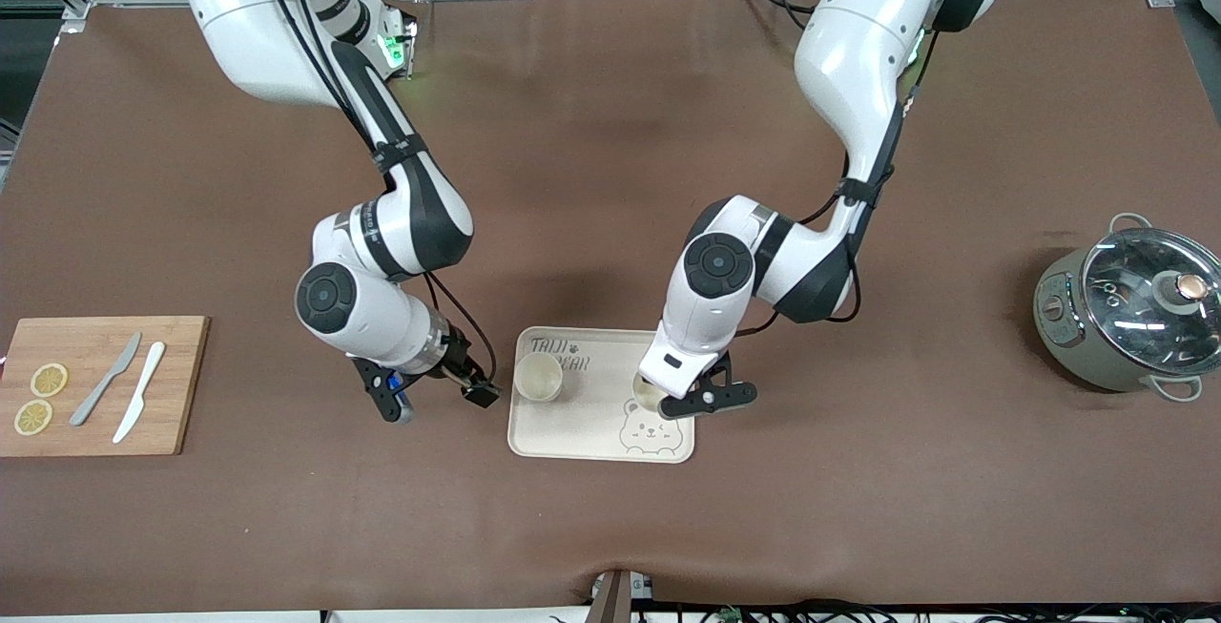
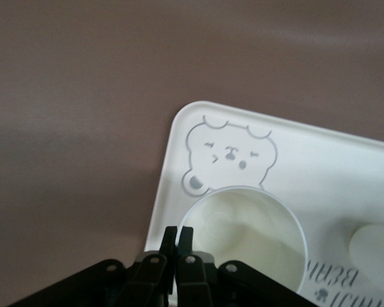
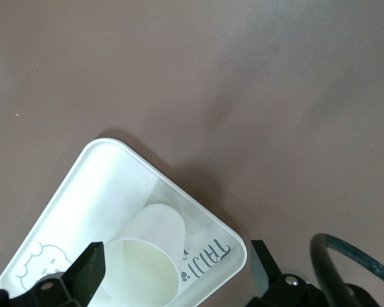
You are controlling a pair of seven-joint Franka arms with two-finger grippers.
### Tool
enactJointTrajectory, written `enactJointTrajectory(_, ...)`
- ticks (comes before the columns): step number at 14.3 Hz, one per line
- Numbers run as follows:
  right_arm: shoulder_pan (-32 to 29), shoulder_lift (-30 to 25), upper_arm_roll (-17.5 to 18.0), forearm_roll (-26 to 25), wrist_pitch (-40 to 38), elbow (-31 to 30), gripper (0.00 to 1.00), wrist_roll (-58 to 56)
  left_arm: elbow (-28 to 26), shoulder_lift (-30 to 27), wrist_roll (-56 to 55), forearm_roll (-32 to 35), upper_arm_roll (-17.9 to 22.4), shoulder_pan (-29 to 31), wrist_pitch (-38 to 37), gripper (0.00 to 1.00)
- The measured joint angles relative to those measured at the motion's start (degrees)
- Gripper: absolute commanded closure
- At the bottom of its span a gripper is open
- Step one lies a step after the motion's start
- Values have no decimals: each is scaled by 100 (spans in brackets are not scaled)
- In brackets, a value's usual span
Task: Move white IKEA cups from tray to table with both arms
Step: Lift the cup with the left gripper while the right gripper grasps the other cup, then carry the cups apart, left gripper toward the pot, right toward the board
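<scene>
On and above the cream tray (image 1: 603, 432), two white cups are seen upright and well apart. One cup (image 1: 538, 379) stands free at the tray's end toward the right arm, beside the printed lettering. The other cup (image 1: 649, 393) is held in the air toward the left arm's end, just above the bear print (image 1: 649, 430) (only part of its rim is shown in the front view, the rest being covered by the wrist).

This second cup's rim is pinched by the left gripper (image 2: 178, 238), whose fingers (image 2: 186, 236) are drawn nearly together with the thin wall caught between them; the cup (image 2: 249, 236) is seen from the left wrist with its cream inside exposed.

Off the tray, just beside its edge toward the right arm's end, the right gripper (image 1: 434, 399) is held low over the brown table (image 1: 858, 508), its fingers (image 3: 89, 272) spread wide with nothing between them; the free cup (image 3: 144, 272) is seen in that gap, lower down.
</scene>
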Motion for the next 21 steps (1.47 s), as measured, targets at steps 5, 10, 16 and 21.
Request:
enactJointTrajectory(5,232,145,2,0,139,16,2,203,56,-940,937,3,26,184,-1913,100)
enactJointTrajectory(10,574,388,0,0,410,23,34,298,-242,-2027,2234,4,35,962,-2771,100)
enactJointTrajectory(16,597,474,-49,0,413,23,95,308,-507,-2444,3844,3,32,2019,-3033,100)
enactJointTrajectory(21,570,481,-79,0,419,30,100,311,-544,-2444,4298,-30,28,2412,-2949,100)
